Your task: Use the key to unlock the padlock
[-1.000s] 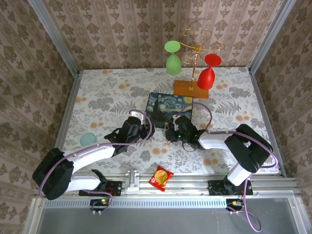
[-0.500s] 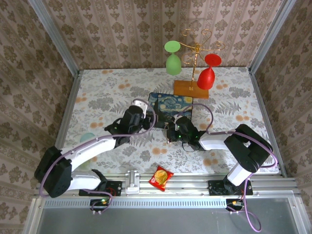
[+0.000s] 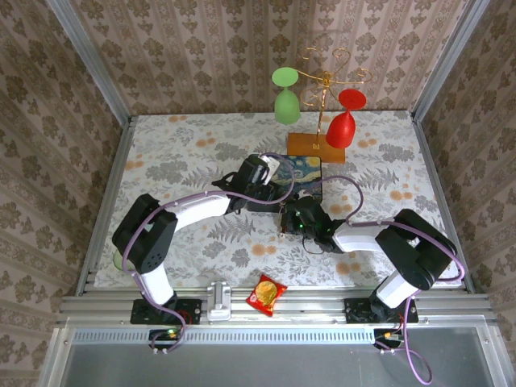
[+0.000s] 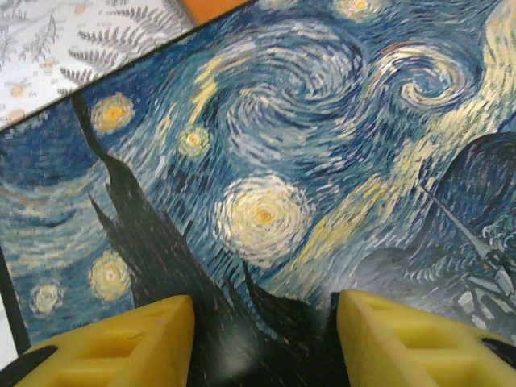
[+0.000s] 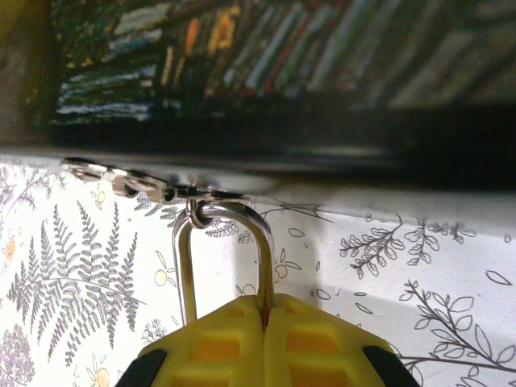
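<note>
The left hand (image 4: 266, 339) has swung from the bench (image 3: 173, 149) to over the Starry Night box (image 4: 266, 153), fingers apart and empty. The right hand (image 5: 264, 322) pinches the padlock (image 5: 183, 266), which hangs at the box's clasp (image 5: 137, 187). It looks light, rigid and slick, best held by its flat body.

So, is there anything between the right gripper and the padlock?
Nothing visible. The right gripper is shut on the padlock, which hangs by its shackle from the clasp of the box.
</note>
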Motion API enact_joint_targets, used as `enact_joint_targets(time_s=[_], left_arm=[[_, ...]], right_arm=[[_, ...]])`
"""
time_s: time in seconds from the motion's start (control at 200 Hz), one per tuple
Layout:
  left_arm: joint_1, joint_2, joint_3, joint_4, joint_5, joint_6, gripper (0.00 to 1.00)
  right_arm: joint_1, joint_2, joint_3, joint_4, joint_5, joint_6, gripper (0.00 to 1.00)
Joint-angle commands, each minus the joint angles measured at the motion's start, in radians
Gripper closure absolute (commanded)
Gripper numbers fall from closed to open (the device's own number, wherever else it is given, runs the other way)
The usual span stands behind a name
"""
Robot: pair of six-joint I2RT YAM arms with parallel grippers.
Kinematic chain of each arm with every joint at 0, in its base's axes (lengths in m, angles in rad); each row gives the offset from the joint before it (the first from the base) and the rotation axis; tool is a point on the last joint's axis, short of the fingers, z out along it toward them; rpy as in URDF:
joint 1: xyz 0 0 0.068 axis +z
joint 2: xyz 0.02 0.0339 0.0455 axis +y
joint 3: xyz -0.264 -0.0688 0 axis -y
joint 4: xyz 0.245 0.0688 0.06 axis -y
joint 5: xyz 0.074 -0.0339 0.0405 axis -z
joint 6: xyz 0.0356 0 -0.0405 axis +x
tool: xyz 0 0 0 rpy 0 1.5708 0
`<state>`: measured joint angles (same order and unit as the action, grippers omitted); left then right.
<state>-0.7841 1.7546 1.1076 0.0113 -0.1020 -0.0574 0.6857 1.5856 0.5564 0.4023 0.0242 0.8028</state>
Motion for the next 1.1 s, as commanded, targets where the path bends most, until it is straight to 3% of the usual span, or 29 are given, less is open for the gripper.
enact_joint_targets(time_s=[0.0,0.2,0.495,0.765,0.985,1.095], left_arm=[[-0.015,0.029,-0.011,-0.006,-0.012,0.035,0.52],[-0.038,0.024,-0.151,0.093,-0.017,-0.002,0.61],[-0.041,0.025,-0.247,0.184,-0.023,-0.01,0.64],[-0.044,0.049,-0.274,0.212,-0.071,0.005,0.67],[-0.05,0.072,-0.292,0.239,-0.101,0.023,0.68],[-0.05,0.077,-0.308,0.257,-0.108,0.027,0.69]], right_arm=[[-0.004,0.004,-0.043,-0.045,0.083,0.093,0.95],[-0.005,0.01,-0.067,0.021,0.118,0.237,0.95],[-0.005,0.059,-0.062,0.162,0.17,0.386,0.97],[-0.013,0.043,-0.115,0.251,0.21,0.429,0.98],[-0.05,0.071,-0.114,0.298,0.141,0.508,0.99],[-0.055,0.048,-0.103,0.272,0.163,0.49,0.99]])
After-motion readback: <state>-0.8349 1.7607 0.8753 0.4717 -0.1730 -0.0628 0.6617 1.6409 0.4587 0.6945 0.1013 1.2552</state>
